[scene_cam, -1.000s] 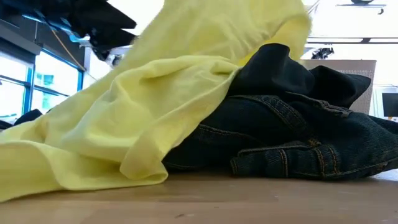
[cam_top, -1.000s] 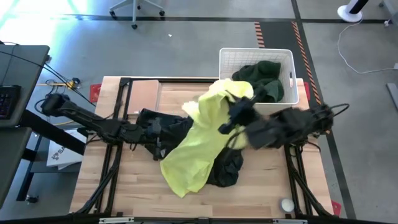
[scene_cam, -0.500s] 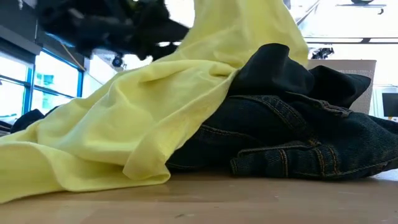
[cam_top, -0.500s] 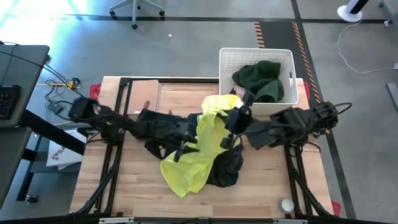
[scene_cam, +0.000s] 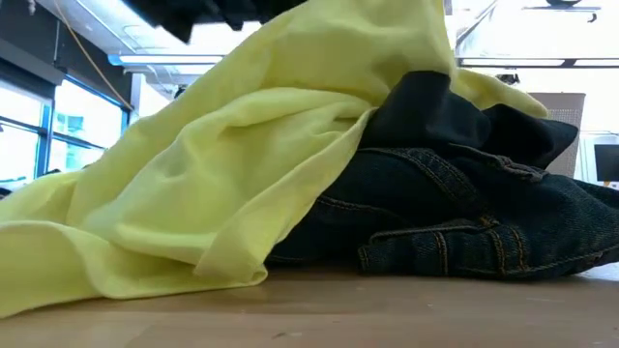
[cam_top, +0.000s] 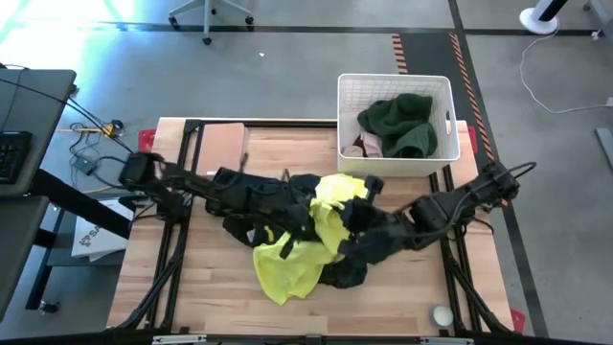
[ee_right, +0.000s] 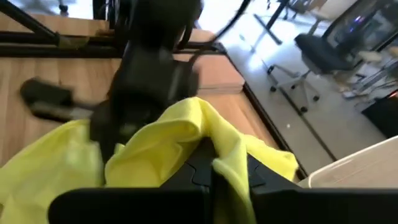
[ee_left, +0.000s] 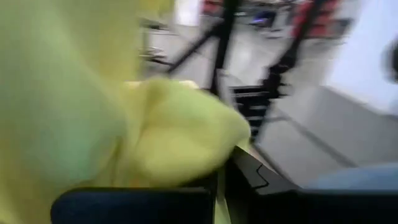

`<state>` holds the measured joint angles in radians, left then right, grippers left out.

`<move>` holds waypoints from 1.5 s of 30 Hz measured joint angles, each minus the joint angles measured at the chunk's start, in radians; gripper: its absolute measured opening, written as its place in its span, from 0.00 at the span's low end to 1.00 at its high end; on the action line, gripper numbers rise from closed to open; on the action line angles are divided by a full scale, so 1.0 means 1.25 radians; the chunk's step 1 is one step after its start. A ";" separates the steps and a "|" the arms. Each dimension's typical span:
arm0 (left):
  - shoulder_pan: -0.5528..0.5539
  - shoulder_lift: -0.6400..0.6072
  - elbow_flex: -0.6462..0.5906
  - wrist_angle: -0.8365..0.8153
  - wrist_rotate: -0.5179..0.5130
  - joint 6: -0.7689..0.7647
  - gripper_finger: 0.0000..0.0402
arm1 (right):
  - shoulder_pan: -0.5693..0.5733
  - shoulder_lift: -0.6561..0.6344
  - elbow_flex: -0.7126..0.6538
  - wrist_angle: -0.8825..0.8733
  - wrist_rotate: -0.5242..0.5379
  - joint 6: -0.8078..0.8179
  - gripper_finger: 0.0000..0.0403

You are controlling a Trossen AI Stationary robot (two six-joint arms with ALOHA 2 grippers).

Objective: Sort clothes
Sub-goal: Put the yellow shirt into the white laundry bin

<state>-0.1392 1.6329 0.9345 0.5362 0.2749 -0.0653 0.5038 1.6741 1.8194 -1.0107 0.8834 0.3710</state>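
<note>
The neon yellow garment (cam_top: 306, 240) lies bunched in the middle of the table. Its upper part is raised between my two grippers. Its lower part (scene_cam: 145, 261) rests on the table and leans over dark jeans (scene_cam: 445, 222). My left gripper (cam_top: 305, 218) is shut on the yellow garment's left side. My right gripper (cam_top: 356, 222) is shut on its right side. A black garment (cam_top: 239, 192) lies under my left arm. The dark green garment (cam_top: 397, 123) lies in the white basket (cam_top: 347, 91), with a bit of maroon and pale pink cloth (cam_top: 369, 146) beside it. My left gripper pinches a bunched fold of the yellow garment (ee_left: 202, 155) between its two fingers, coming from the table's left. How many layers it has, I cannot tell. The cloth is raised at the fingers and hangs slack to the table. My right gripper pinches a fold of the yellow garment (ee_right: 214, 152) between its two fingers, coming from the table's right and slanting down. The cloth drapes over both fingers. It is raised here, and its lower end (cam_top: 278, 273) lies on the table.
The white basket stands at the table's far right edge. A small white-grey ball (cam_top: 441, 314) lies at the near right corner. A tan board (cam_top: 222, 149) lies at the far left. Bare wood shows along the near edge.
My right gripper has gone down and toward the near edge, away from the basket, with the yellow garment. My left gripper has gone toward the table's right, onto that garment. The garment was held high and spread out; it is now lower and bunched between the grippers.
</note>
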 joint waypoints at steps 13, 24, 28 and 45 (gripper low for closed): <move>0.093 -0.355 0.063 -0.050 -0.114 0.153 0.00 | 0.021 0.000 -0.002 0.054 0.153 -0.056 0.02; 0.140 -0.385 0.247 -0.147 -0.011 0.141 0.00 | -0.063 0.000 -0.001 0.385 -0.109 -0.466 0.18; 0.146 -0.398 0.238 -0.202 -0.024 0.080 0.00 | -0.080 0.001 -0.001 0.321 -0.138 -0.384 0.27; 0.221 -0.331 0.032 0.279 0.089 -0.164 0.00 | -0.076 0.076 -0.001 0.076 -0.239 -0.127 0.34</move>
<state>0.1372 1.2191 0.9750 0.8853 0.3860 -0.2707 0.4093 1.7695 1.8179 -0.9151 0.5850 0.2119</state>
